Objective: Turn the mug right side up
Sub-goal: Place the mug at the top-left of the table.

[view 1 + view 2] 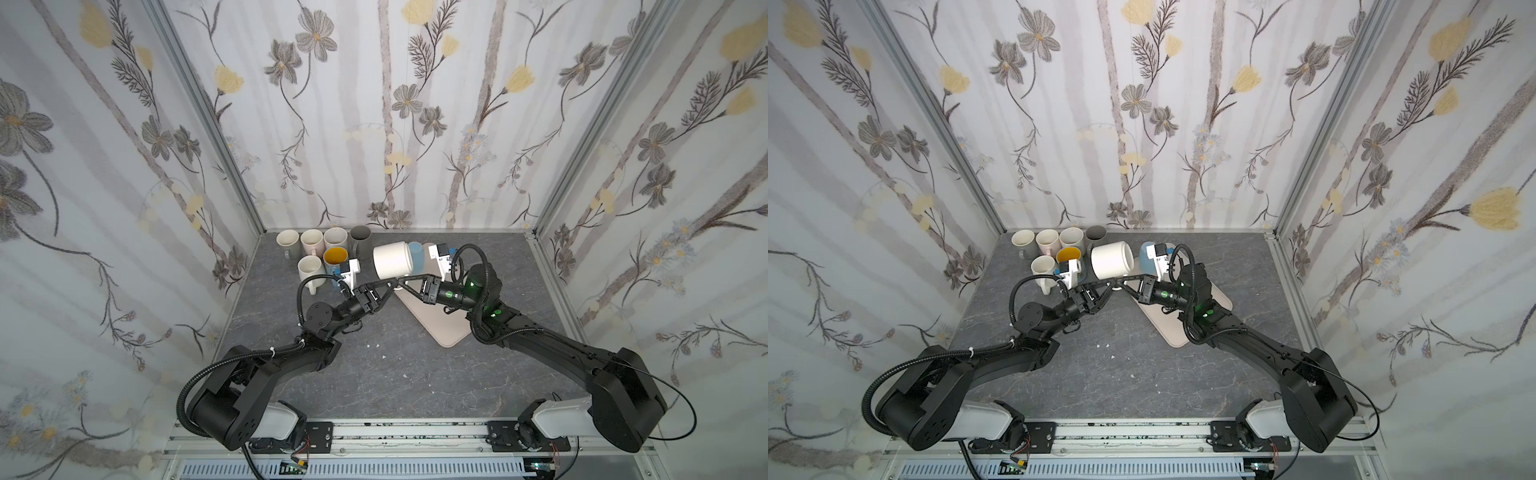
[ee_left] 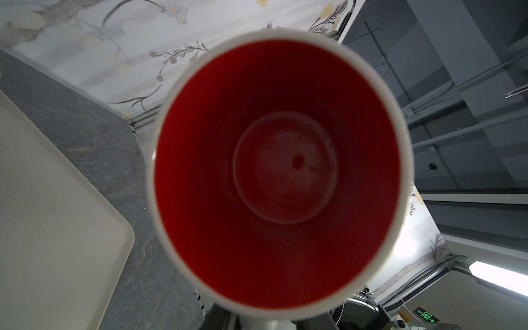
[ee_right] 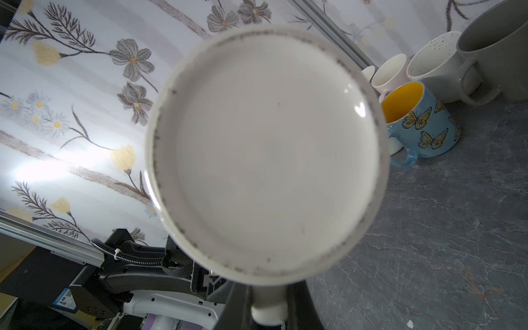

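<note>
Left gripper, right gripper converge beneath sideways mug.

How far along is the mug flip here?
Done: the white mug is off the table, on its side in the air. In hand: the right claw is shut on its handle, and the left claw meets it there, grip unclear. Left: finish the turn and stand it mouth-up on the table.

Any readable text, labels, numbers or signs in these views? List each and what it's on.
Nothing reads well enough to quote.
Green sign in the room beyond, left wrist view: an arrow and a pictogram show, characters too small.
Sticker on a black arm housing, right wrist view: too blurred.
White mug: no lettering visible.
</note>
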Controlling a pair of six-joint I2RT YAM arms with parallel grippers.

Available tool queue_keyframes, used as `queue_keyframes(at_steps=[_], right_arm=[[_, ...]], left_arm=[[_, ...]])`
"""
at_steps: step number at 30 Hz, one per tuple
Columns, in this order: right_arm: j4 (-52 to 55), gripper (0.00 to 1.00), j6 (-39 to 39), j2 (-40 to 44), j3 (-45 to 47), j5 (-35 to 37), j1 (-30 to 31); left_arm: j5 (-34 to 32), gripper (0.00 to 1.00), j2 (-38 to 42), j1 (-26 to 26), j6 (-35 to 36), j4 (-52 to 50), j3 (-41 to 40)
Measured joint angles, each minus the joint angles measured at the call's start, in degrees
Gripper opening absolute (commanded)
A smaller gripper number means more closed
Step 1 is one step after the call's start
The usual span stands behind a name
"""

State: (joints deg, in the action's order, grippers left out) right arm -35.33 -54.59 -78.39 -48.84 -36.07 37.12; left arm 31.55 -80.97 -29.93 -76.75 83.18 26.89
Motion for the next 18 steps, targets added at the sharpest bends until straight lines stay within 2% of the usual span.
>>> queue_keyframes(at_steps=[3,7,8,12,15,18], right_arm=[[-0.52,0.0,-0.83,-0.07,0.0,0.04,0.26],[-2.05,0.0,-1.84,-0.37,-0.13,0.52,0.48],[-1.92,0.0,-1.88,-0.37,-0.24,0.66,0.55],[-0.37,0.25,-0.96,-0.31,-1.33,0.72,0.42],[2.16,0.38,1.29,0.42,-1.51,1.86,-0.13],[4.74,0.45,2.69,1.18,-1.66,3.23,-0.94]], left_arm=[[-0.04,0.23,-1.6,0.15,-1.86,3.28,0.13],[-0.09,0.02,-2.89,0.35,-3.02,5.35,0.33],[-0.09,0.0,-2.99,0.35,-3.04,5.64,0.42],[0.02,0.0,-1.97,0.52,-2.6,4.35,0.74],[1.25,0.0,0.68,1.18,-1.53,0.13,0.74],[1.44,0.0,3.78,2.19,0.76,-5.05,0.74]])
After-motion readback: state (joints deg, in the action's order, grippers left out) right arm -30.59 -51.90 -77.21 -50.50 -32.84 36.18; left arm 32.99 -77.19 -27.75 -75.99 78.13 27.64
